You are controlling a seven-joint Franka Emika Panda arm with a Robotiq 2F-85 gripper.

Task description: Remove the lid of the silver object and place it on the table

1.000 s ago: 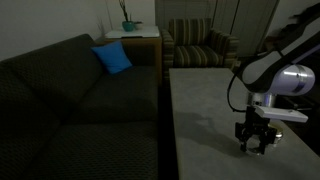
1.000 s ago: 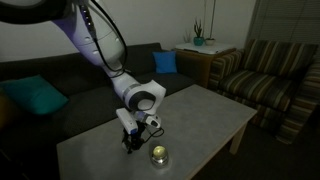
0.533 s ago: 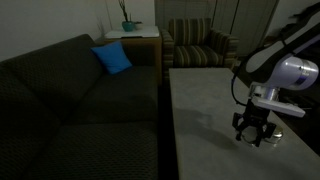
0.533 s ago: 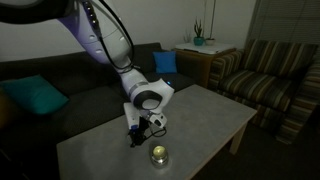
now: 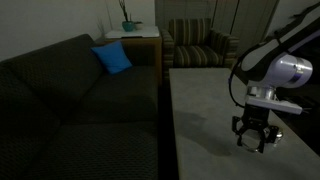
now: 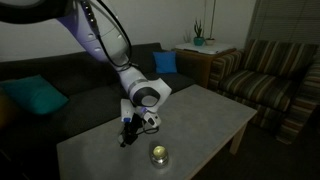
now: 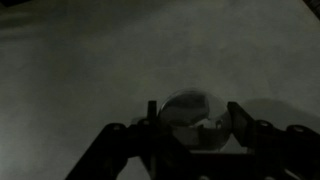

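We find the black two-fingered gripper (image 6: 127,138) low over the long table with the pale mottled grey-white top (image 6: 212,112). It points down at a slant, with its tips a short way above the surface. In the wrist view the fingers (image 7: 152,112) stand partly apart with the round silvery lid (image 7: 188,106) between them. The pads press on the lid, so it is gripped. The small, low, round shiny silver container (image 6: 158,153) stands on the table near the gripper but apart from it, toward the edge nearest that camera. The white arm (image 6: 100,45) bends down from above. A dark sofa (image 5: 70,100) with a blue cushion (image 5: 113,58) runs along one long side of the table.
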